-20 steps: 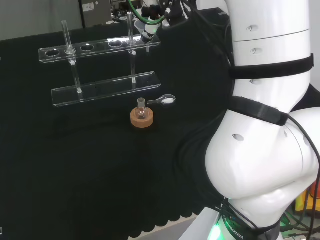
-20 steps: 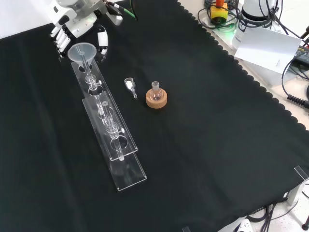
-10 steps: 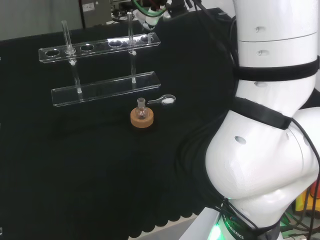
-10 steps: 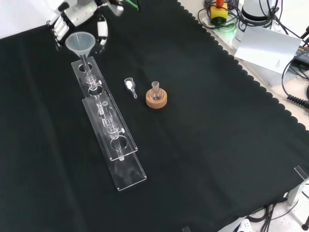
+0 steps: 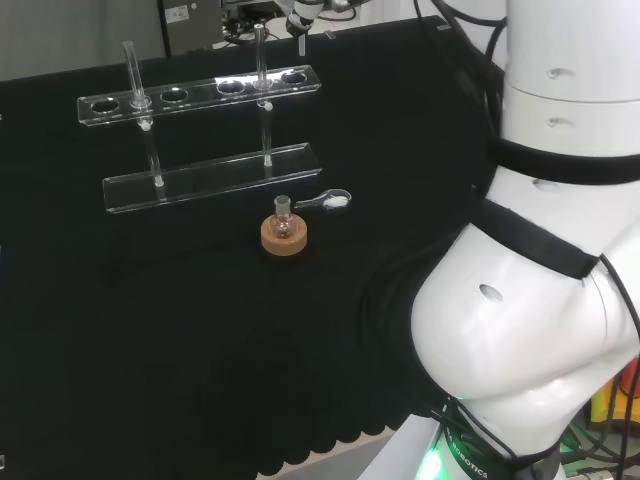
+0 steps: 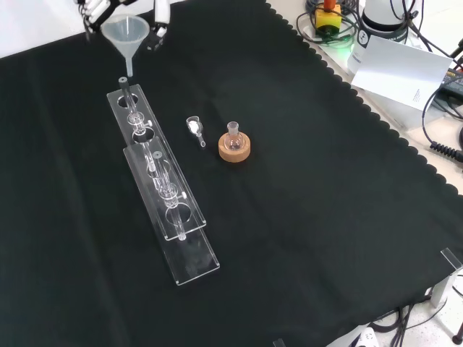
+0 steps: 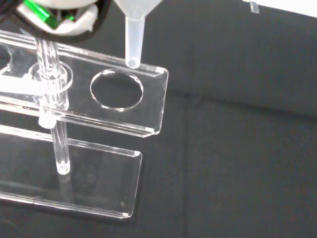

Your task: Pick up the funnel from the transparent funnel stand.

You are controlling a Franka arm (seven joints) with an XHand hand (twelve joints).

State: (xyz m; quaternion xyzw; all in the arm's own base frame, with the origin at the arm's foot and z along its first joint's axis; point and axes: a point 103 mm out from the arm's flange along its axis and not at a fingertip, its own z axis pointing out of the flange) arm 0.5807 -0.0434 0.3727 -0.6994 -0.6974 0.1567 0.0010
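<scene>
From my station I see the funnel has come up out of the transparent funnel stand since a second ago: earlier its stem sat down through the end hole, and now in the wrist view the stem tip hangs above the top plate, just off the empty hole near the plate's end edge. In the front view the hand has risen to the view's top edge, with fingers either side of the funnel's cone; I read it as pinching the funnel, though the contact itself is cut off by the frame. In the head view the stem shows above the stand's right end.

The stand has not shifted, and neither has the small flask on its cork ring or the little scoop beside it. To the right of the stand in the front view, the black cloth lies open up to its scalloped edge, beyond which sit cables and a white sheet.
</scene>
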